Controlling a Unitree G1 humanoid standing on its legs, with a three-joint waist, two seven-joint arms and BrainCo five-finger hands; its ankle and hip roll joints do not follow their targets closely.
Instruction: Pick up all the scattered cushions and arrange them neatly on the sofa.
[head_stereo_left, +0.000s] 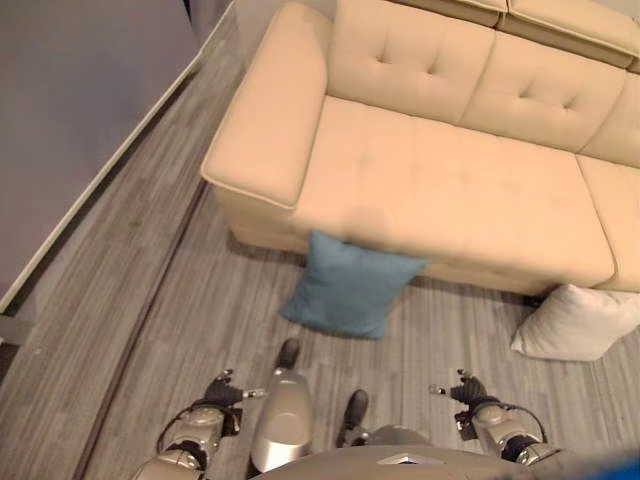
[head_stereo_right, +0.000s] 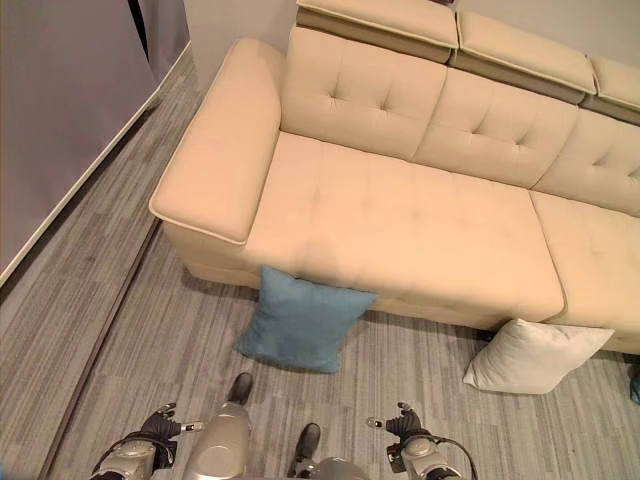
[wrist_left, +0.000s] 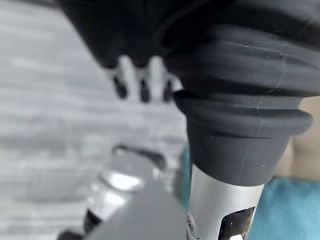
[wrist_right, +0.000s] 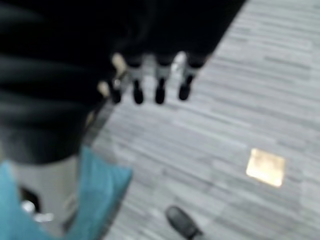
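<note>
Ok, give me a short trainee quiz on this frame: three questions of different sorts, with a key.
1. True or false: the blue cushion lies on the sofa seat.
2. Which cushion is nearer the sofa's armrest? A) blue cushion B) white cushion
3. Fill in: the left hand and right hand are both ____ and hold nothing.

Key: 1 false, it leans on the sofa's front, on the floor. 2 A. 3 open.
</note>
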